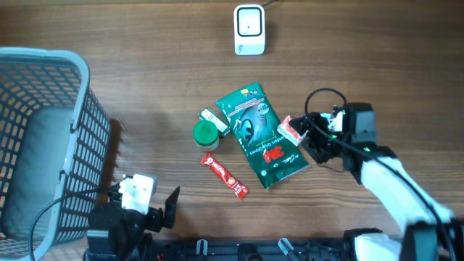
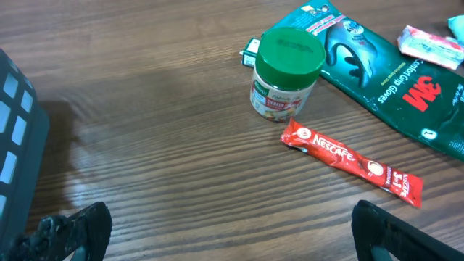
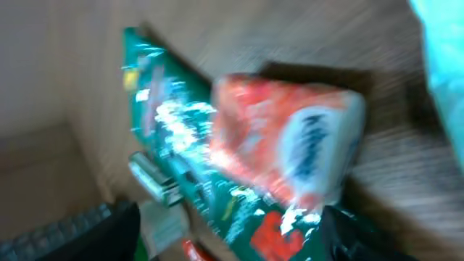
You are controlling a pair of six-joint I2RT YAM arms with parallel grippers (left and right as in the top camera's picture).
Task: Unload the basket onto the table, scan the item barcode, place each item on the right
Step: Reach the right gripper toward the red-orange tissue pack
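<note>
One arm [image 1: 391, 181] outstretched at red packet [image 1: 291, 131]

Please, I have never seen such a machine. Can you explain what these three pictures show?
It is a robot with two arms at a wooden table. One picture looks down from above; the other two come from wrist cameras. On the table: a green glove pack, a green-lidded jar, a red coffee stick, a small red-white packet, a white scanner and a basket. The left gripper is open and empty. The right gripper is at the packet; blur hides whether it grips.
</note>
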